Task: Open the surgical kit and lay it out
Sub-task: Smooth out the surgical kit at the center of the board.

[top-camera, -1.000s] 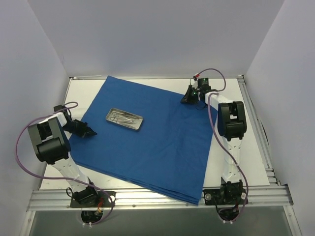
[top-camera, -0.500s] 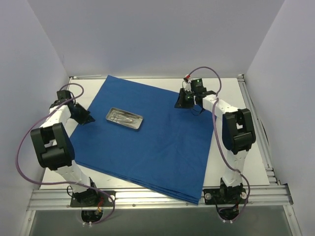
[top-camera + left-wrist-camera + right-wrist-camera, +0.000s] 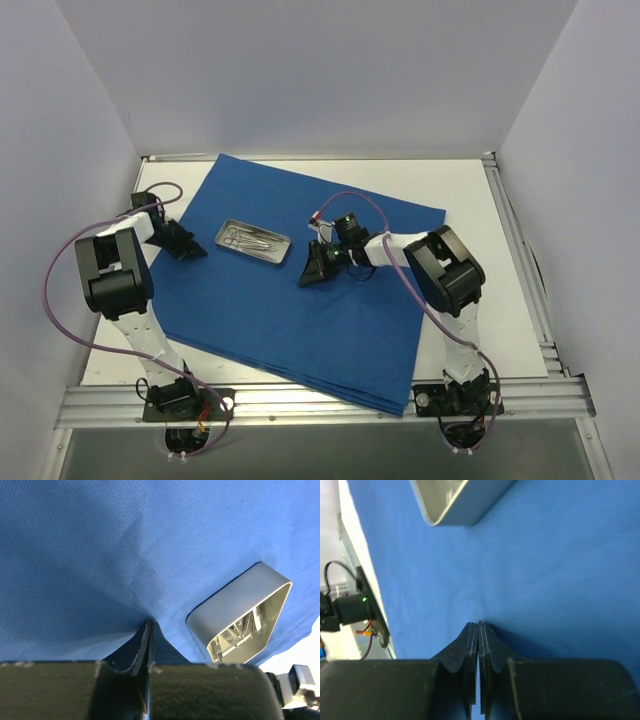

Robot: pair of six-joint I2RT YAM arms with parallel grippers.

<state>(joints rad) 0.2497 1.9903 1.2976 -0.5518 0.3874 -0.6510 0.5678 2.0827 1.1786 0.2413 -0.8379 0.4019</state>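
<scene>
Presently the royal-blue cloth wrap point(image 3: 330, 310) lies spread open and flat across the white table point(image 3: 500, 300), its near corner reaching the front rail. The small metal tray point(image 3: 253, 241) sits on the far-left part of the cloth, with the thin silver instruments point(image 3: 246, 238) lying inside it. The left gripper point(image 3: 198, 252) is low on the cloth just left of the tray, jaws closed together. In the left wrist view its fingertips point(image 3: 142, 641) meet the fabric where faint creases converge; whether any fabric is caught between them cannot be told. The right gripper point(image 3: 306, 279) is down on the cloth just right of the tray, near the cloth's middle, jaws likewise pressed together with nothing seen between them. The right wrist view shows its fingertips point(image 3: 470, 636) at the cloth surface, with a corner of the tray close ahead.
</scene>
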